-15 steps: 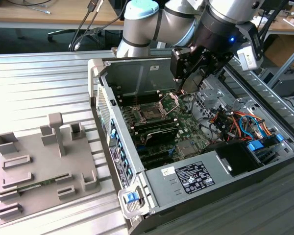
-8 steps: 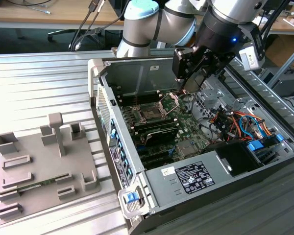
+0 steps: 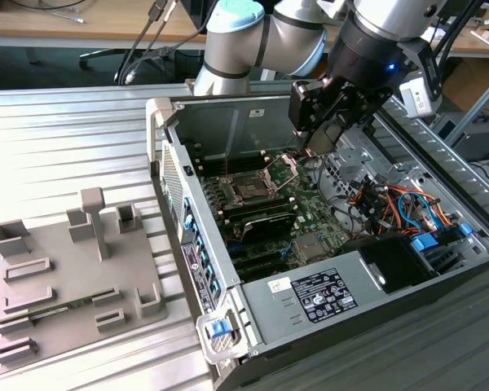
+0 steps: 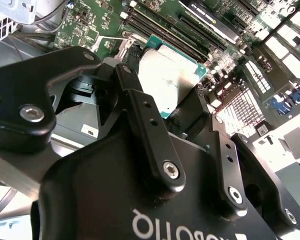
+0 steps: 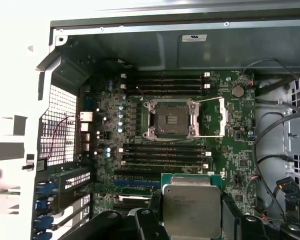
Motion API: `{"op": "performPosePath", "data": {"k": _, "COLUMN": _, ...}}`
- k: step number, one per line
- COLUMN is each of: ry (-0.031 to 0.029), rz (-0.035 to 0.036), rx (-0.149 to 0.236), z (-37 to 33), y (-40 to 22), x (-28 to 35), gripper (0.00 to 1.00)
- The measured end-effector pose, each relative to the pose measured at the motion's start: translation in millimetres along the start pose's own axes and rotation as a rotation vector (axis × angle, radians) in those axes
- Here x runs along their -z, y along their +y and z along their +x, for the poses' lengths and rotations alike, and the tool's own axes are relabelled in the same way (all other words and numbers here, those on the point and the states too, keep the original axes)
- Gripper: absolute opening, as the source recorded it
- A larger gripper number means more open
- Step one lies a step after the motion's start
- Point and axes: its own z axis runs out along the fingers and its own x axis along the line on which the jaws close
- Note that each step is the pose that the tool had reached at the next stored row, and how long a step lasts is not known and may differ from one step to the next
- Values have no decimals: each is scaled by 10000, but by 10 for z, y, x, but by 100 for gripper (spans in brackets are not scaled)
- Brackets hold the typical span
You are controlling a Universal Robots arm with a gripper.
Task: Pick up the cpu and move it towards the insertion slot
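Second wrist view: cpu (image 4: 167, 80) clamped between pincer (image 4: 165, 107) fingers.

cpu (image 5: 191, 210): silver top, teal rim | insertion slot (image 5: 170, 119): dark, silver frame | gripper (image 4: 165, 112): black

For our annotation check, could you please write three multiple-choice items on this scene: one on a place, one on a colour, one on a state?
1. Where is the cpu?
A. in the pincer above the motherboard
B. seated in the insertion slot
C. on the grey fixture tray

2. The cpu's rim is
A. red
B. teal-green
C. yellow

3. The insertion slot is
A. covered by a cooler
B. holding a chip
C. open and empty

Answers: 1 A, both wrist views show the fingers clamping it; 2 B, the edge shows teal-green; 3 C, the bracket is swung aside and bare contacts show.
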Motion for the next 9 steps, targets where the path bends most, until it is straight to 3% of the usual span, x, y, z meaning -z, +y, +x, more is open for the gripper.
{"op": "performPosePath", "data": {"k": 9, "ry": 1, "rz": 1, "rx": 0, "z": -28, "y": 14, "x": -9, "gripper": 55}}
